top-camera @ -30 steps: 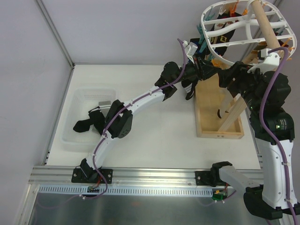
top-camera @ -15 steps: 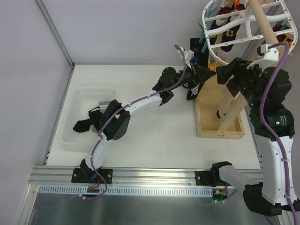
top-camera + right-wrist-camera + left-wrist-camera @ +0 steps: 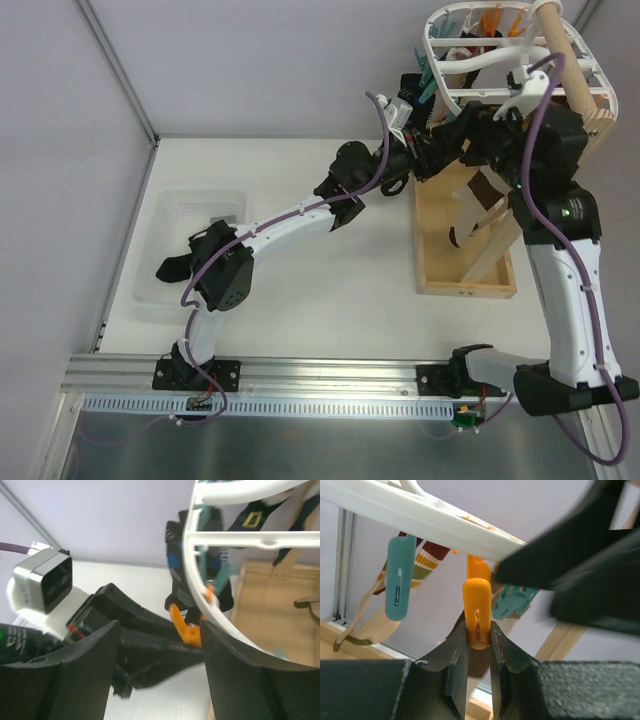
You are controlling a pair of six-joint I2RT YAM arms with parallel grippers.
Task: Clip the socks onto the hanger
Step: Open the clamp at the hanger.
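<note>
Pinched shut, the left gripper (image 3: 477,630) grasps an orange peg (image 3: 477,602), its two fingers pressing the peg from both sides. The peg stands upright in the left wrist view, long axis vertical. It hangs from the rim of the hanger (image 3: 420,517), which crosses that view as a white bar sloping down to the right. A teal peg (image 3: 399,580) hangs from the same bar further left, clear of the fingers, with a striped sock (image 3: 422,562) behind it.

From overhead the oval frame sits tilted, not level. Its long axis runs left to right across the top right corner, and its lower left rim is just above the left gripper. A black sock with blue marks (image 3: 176,565) hangs lengthwise downward just behind the orange peg; whether it is clipped cannot be told. To the right, the right gripper (image 3: 159,630) has its jaws wide apart and closed on nothing, with the peg and the curved rim between its fingers.

At the far left of the white table (image 3: 330,300), a translucent basket (image 3: 150,295) holds more socks (image 3: 178,266), well apart from both grippers. At the right, a wooden tray (image 3: 468,285) carries the pole (image 3: 565,50) that bears the frame. Pale grey walls close the back and left.
</note>
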